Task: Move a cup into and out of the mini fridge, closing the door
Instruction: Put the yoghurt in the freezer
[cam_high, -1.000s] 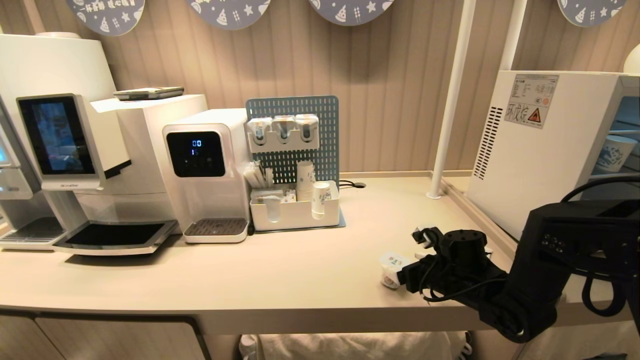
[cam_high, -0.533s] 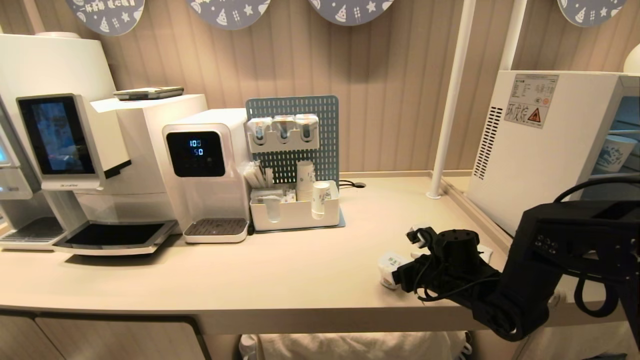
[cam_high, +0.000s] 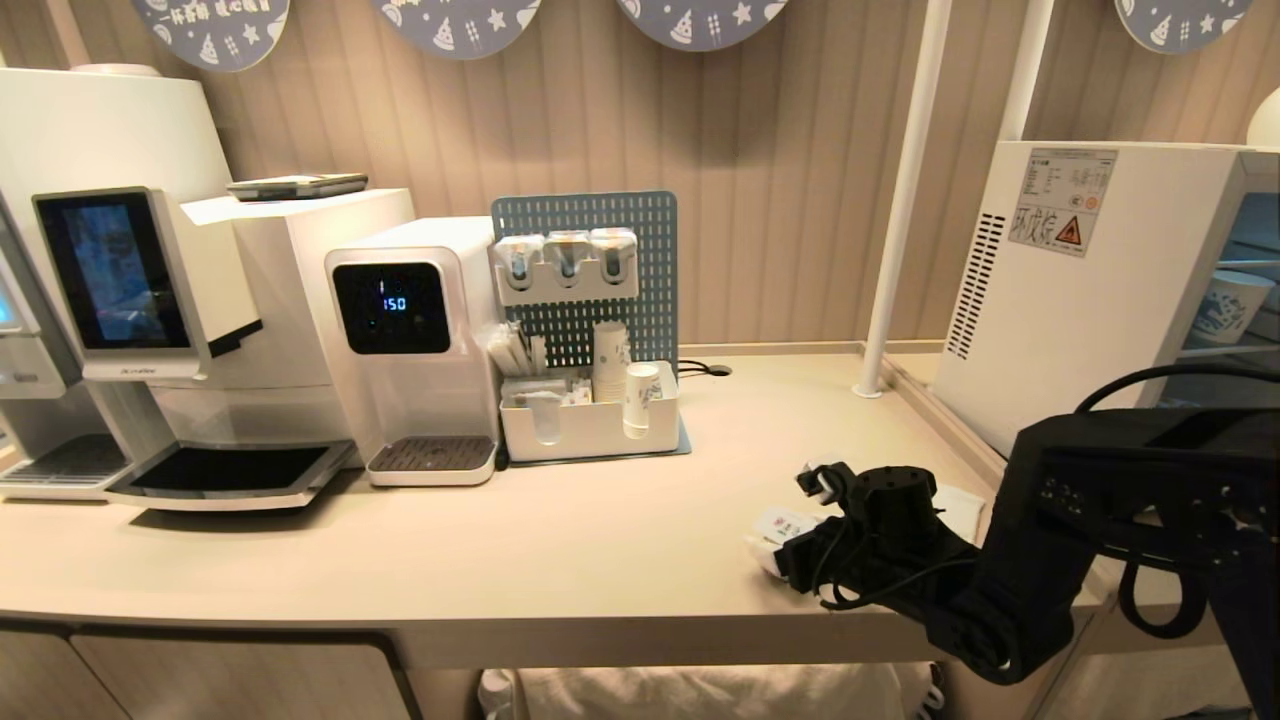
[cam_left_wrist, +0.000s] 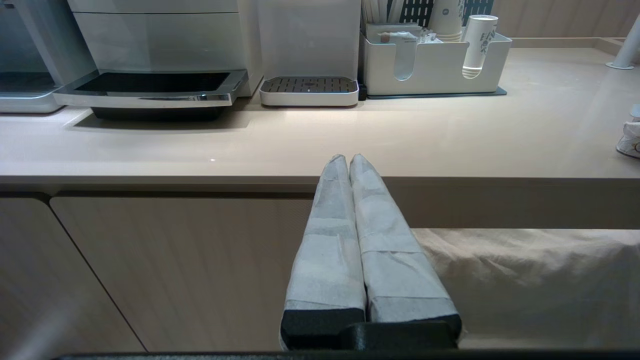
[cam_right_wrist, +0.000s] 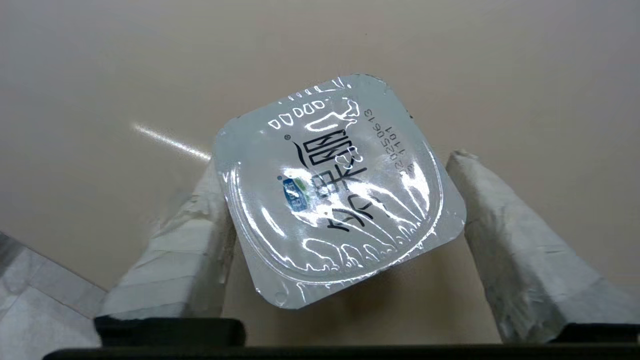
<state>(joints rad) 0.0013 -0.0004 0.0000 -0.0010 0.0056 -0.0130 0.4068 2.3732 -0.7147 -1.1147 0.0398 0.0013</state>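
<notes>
Sitting between the spread fingers of the right tool (cam_right_wrist: 340, 235), foil-lidded cup (cam_right_wrist: 340, 192), one finger touching.

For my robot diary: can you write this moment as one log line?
right gripper: open, straddling sealed cup on counter | left gripper: shut, parked

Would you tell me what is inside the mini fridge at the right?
Inside the mini fridge, a patterned paper cup stands on a shelf. The fridge's white side and the picture's edge hide the rest.
</notes>
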